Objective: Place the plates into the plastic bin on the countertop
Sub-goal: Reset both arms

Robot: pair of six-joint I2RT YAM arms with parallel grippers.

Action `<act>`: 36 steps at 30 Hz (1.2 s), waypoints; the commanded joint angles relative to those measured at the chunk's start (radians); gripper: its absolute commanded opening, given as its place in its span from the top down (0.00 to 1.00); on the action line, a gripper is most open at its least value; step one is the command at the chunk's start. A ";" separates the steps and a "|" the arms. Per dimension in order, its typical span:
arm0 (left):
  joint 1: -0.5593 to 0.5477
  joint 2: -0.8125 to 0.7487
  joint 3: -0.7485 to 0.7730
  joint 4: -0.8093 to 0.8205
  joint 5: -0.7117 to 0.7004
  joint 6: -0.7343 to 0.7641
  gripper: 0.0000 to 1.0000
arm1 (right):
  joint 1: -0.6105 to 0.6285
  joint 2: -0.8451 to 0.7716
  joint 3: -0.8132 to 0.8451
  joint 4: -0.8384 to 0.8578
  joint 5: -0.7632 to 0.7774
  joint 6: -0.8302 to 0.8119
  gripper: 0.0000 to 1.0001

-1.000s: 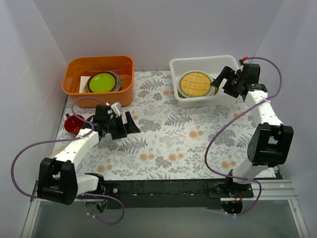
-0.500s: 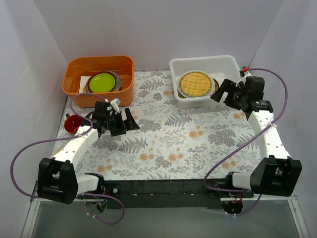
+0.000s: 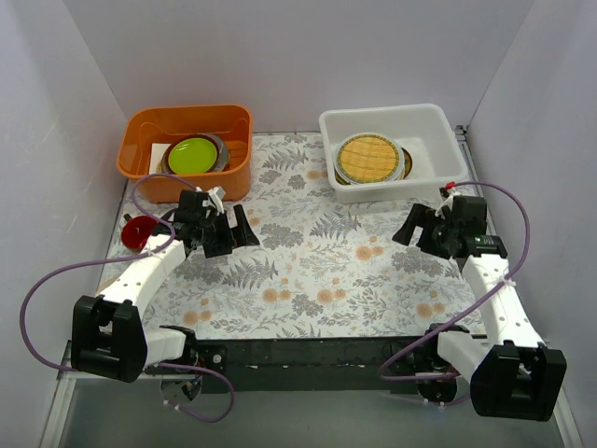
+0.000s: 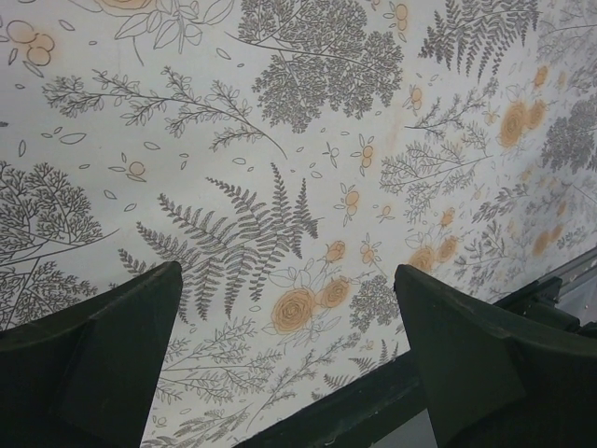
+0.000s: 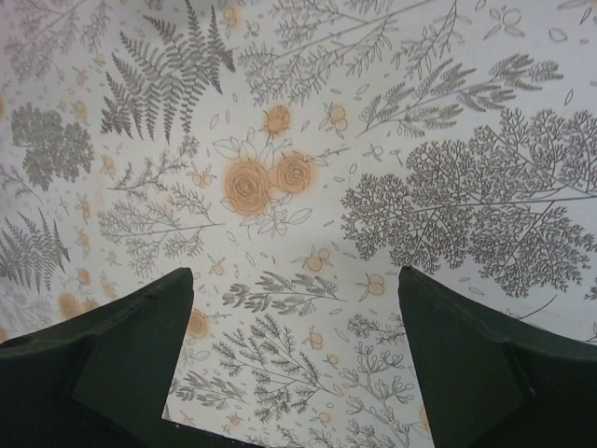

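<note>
Plates (image 3: pixel 369 158) were logged stacked inside the plastic bin (image 3: pixel 424 117) at 1 o'clock on the bench (image 3: pixel 317 271), left hand (image 3: pixel 238 238) and right hand (image 3: pixel 417 237) both spread and empty, though the red mug (image 3: pixel 142 231) at 9 o'clock could be toppled if clipped by the left hand.

In the plastic bin (image 3: pixel 424 119), a woven plate (image 3: pixel 367 157) covers the stack beneath it, leaving only thin rims showing at its right side; how many plates (image 3: pixel 405 166) lie under it cannot be told. A lime-green plate (image 3: pixel 192 154) hides most of the grey dishes (image 3: pixel 222 147) in the orange tub (image 3: pixel 187 117). A purple cable (image 3: pixel 166 245) crosses the red mug (image 3: pixel 140 231). The wrist views' bottom edges cut off the fingers of the left claw (image 4: pixel 287 271) and right claw (image 5: pixel 295 272)
</note>
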 commanded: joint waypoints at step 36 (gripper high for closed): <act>0.004 -0.161 0.002 -0.024 -0.084 -0.046 0.02 | 0.000 -0.203 -0.250 -0.058 -0.060 0.085 0.02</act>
